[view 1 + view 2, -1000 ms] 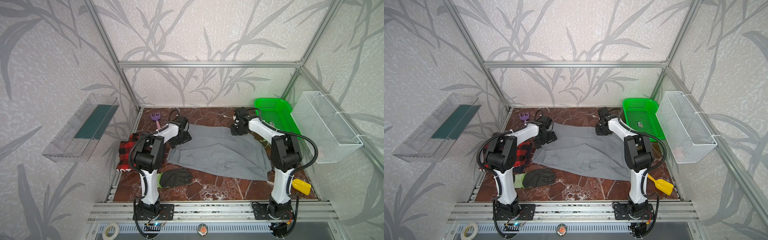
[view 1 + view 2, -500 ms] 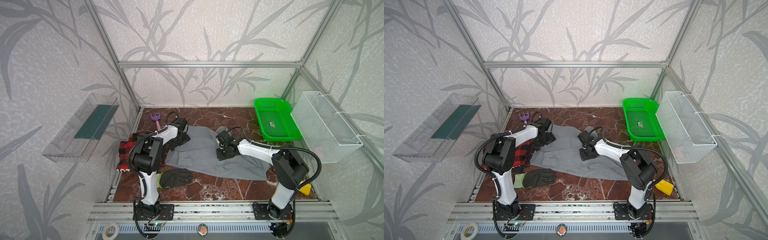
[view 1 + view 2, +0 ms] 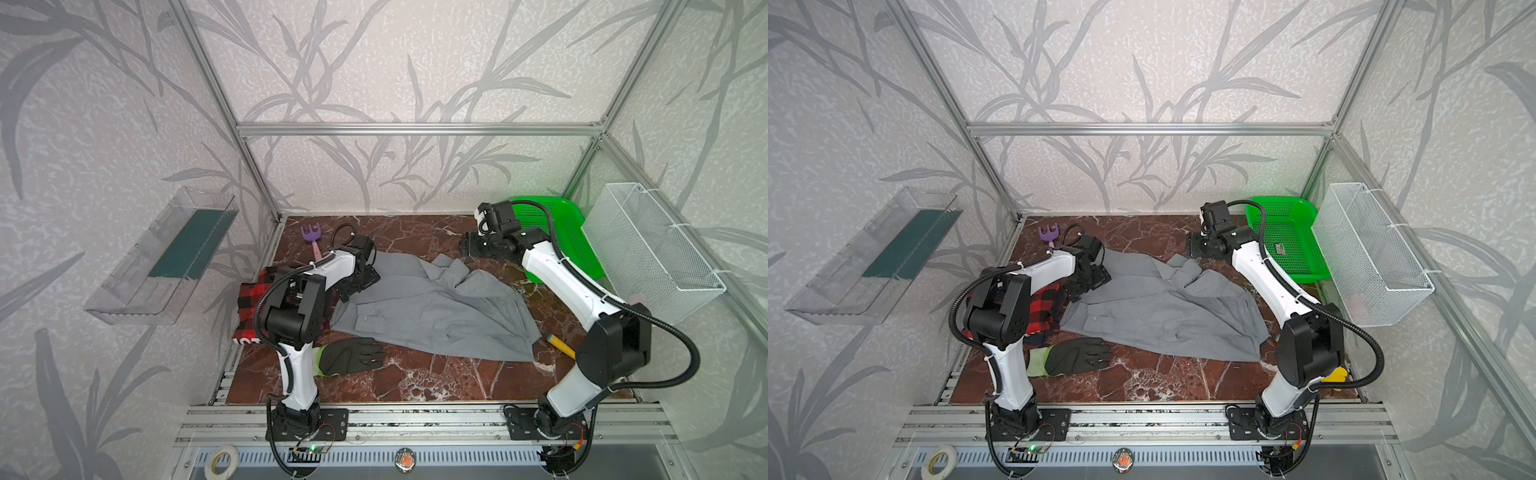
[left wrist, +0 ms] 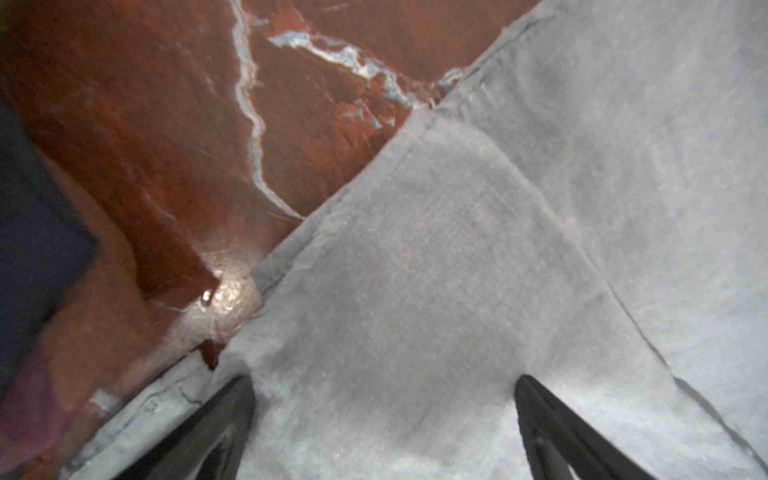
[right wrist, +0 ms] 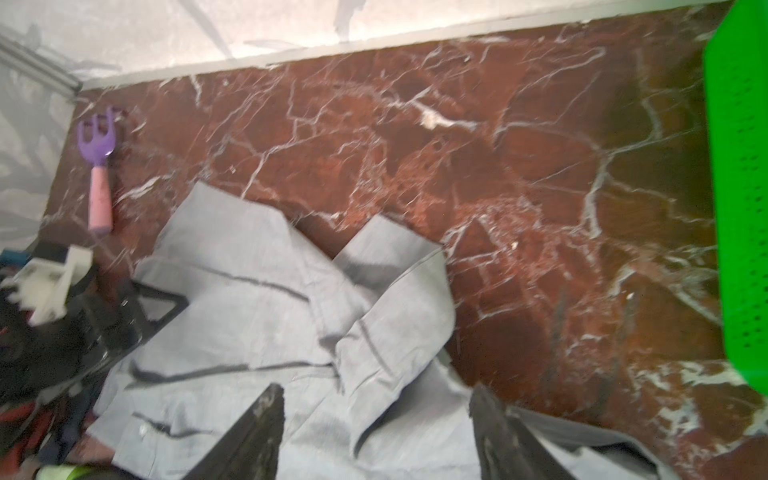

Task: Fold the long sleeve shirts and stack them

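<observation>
The grey long sleeve shirt (image 3: 436, 316) (image 3: 1163, 316) lies spread on the marble table, its far right part folded in and bunched near the middle (image 5: 386, 299). The red-and-black plaid shirt (image 3: 249, 297) (image 3: 1044, 305) sits crumpled at the left edge, partly hidden by the left arm. My left gripper (image 3: 357, 282) (image 4: 384, 379) is open, low over the grey shirt's left edge, with flat cloth under its fingers (image 4: 224, 419). My right gripper (image 3: 467, 249) (image 5: 374, 388) is open and empty, raised beyond the shirt's far right side.
A green basket (image 3: 557, 237) and a white wire basket (image 3: 652, 249) stand at the right. A black glove (image 3: 353, 355) lies in front of the shirt. A purple toy rake (image 3: 309, 239) is at the far left, a yellow tool (image 3: 559, 343) under the right arm.
My right gripper pulled the grey shirt's far right corner toward the middle, opened and let it go, then swung back to the far right. The left arm barely moved.
</observation>
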`<state>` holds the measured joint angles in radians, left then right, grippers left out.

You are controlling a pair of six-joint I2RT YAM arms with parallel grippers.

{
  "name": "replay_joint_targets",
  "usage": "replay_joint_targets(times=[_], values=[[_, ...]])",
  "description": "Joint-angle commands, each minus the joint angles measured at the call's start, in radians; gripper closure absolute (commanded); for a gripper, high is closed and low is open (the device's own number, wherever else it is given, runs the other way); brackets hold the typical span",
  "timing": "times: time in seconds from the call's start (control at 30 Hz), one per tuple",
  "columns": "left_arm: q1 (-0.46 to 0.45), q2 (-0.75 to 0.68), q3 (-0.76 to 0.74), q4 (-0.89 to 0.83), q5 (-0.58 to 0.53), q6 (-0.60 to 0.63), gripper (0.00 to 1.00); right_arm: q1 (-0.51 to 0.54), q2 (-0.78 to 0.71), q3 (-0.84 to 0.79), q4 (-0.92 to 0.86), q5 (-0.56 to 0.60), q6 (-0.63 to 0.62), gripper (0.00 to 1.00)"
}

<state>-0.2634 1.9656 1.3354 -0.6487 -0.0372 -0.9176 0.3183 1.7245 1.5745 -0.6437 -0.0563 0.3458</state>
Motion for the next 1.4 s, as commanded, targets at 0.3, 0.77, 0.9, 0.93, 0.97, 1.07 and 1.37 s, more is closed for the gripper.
replay_joint_targets(times=[0.3,0.77,0.9,0.93,0.97,1.07,1.37], values=[[0.007,0.010,-0.028,-0.037,-0.021,-0.021,0.01,-0.086,0.290,0.036,-0.112,-0.159,-0.035,0.30],[0.007,0.008,-0.047,-0.021,-0.023,-0.030,0.01,-0.077,0.215,-0.040,-0.032,-0.214,0.000,0.87],[0.007,0.020,-0.050,-0.018,-0.016,-0.036,0.01,-0.040,0.130,-0.026,-0.046,-0.112,-0.038,1.00],[0.007,0.023,-0.051,-0.016,-0.013,-0.039,0.01,-0.028,0.116,-0.025,-0.047,-0.089,-0.047,1.00],[0.007,0.028,-0.051,-0.016,-0.012,-0.041,0.01,-0.013,0.102,-0.025,-0.048,-0.066,-0.058,1.00],[0.007,0.032,-0.057,-0.014,-0.010,-0.043,0.01,0.023,0.075,-0.024,-0.058,-0.003,-0.084,1.00],[0.006,0.036,-0.079,-0.004,-0.004,-0.049,0.01,0.162,-0.107,-0.239,0.176,0.027,-0.140,0.95]])
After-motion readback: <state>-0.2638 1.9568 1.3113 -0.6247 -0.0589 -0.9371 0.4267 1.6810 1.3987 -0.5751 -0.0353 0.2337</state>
